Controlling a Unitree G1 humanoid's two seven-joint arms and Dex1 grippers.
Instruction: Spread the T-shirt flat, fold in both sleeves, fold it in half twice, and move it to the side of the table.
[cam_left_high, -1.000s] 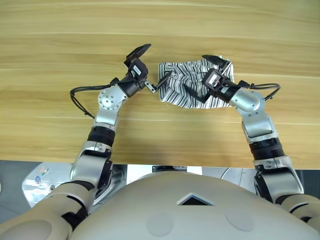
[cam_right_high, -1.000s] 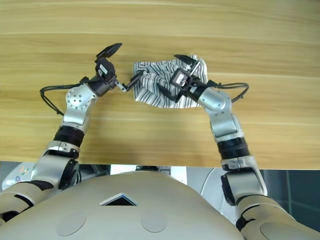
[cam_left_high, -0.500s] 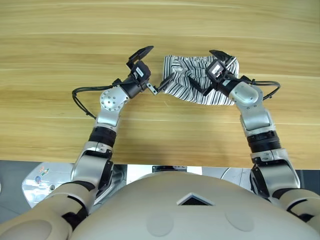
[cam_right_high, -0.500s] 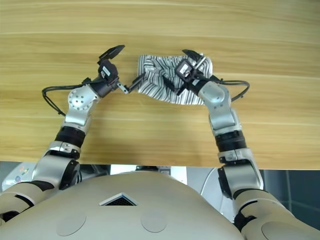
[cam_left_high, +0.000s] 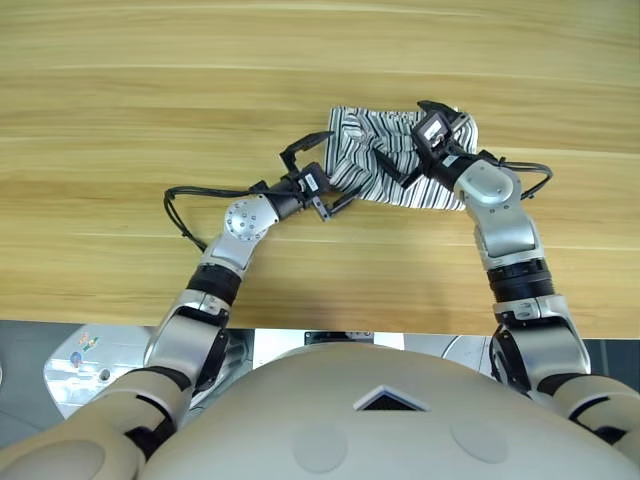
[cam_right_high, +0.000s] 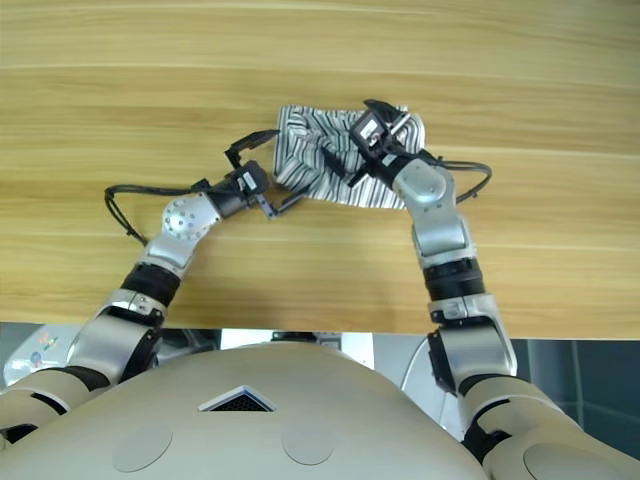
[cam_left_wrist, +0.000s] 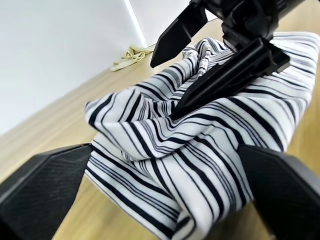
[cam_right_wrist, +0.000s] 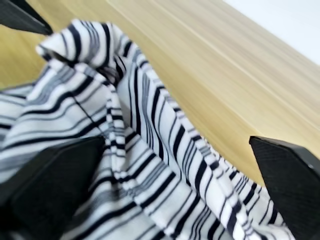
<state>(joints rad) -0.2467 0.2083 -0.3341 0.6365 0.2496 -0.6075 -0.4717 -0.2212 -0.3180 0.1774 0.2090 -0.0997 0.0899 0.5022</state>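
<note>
The T-shirt (cam_left_high: 360, 130), black-and-white striped, lies bunched in a heap on the wooden table (cam_left_high: 150, 100), right of centre. My left gripper (cam_left_high: 322, 176) is open and low at the heap's left edge, one finger on each side of the cloth (cam_left_wrist: 165, 150). My right gripper (cam_left_high: 408, 142) is open over the heap's right part, with its lower finger (cam_left_wrist: 235, 70) pressed into the folds and the upper one raised. In the right wrist view the striped cloth (cam_right_wrist: 150, 125) lies between its fingers. Sleeves and collar cannot be made out.
Bare wood stretches to the left of the shirt and beyond it. The table's near edge (cam_left_high: 300, 328) runs just in front of my body. A white wall (cam_left_wrist: 60, 45) stands past the table's end.
My left gripper has swung right and down from beside the shirt, so its fingers now bracket the shirt's left edge. The right gripper and the heap have shifted slightly farther away.
</note>
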